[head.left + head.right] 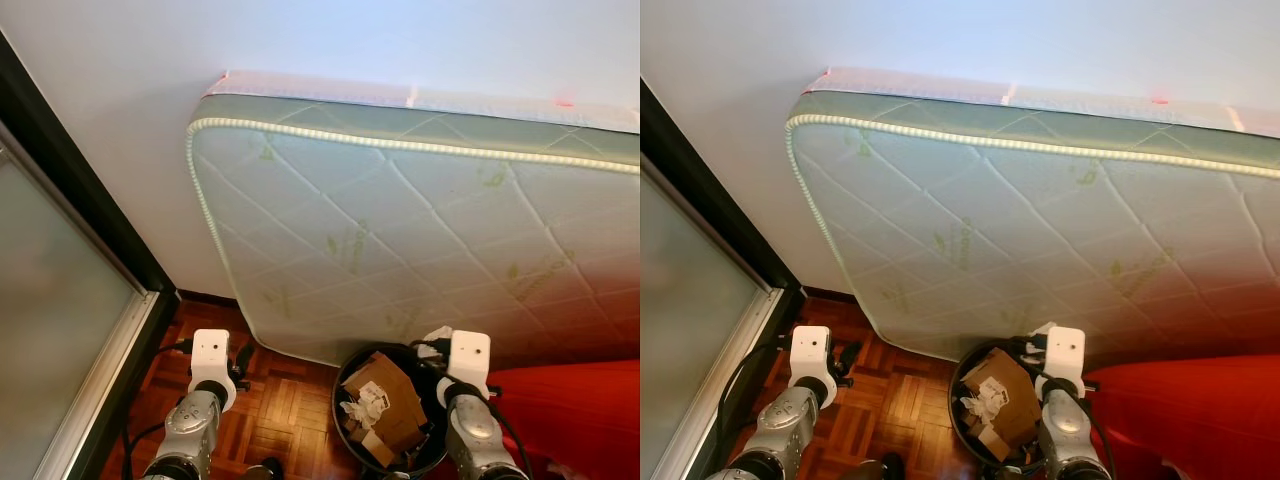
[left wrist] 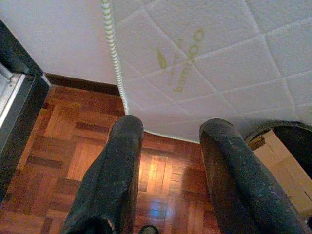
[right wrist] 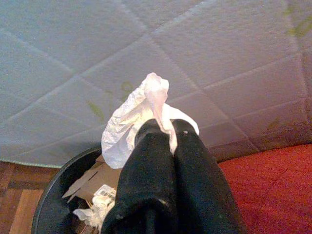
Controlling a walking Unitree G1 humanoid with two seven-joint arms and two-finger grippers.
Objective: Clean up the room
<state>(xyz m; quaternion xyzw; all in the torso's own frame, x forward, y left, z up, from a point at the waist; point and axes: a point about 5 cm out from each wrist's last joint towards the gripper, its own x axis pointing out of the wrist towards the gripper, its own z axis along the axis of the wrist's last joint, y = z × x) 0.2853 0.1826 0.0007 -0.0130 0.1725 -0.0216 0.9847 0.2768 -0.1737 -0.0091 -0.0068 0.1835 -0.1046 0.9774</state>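
A black round bin (image 1: 349, 420) stands on the parquet, holding cardboard pieces (image 1: 385, 395) and crumpled paper. My right gripper (image 3: 165, 127) is shut on a crumpled white tissue (image 3: 132, 119), held over the bin's far right rim; the tissue (image 1: 436, 335) peeks out beyond the white wrist camera. My left gripper (image 2: 168, 134) is open with nothing between its fingers, held low over the wooden floor to the left of the bin.
A white quilted mattress (image 1: 420, 230) leans against the wall right behind the bin. A red fabric surface (image 1: 570, 410) lies to the right. A dark-framed glass door (image 1: 60, 300) stands at the left. Parquet floor (image 1: 285, 400) spreads between door and bin.
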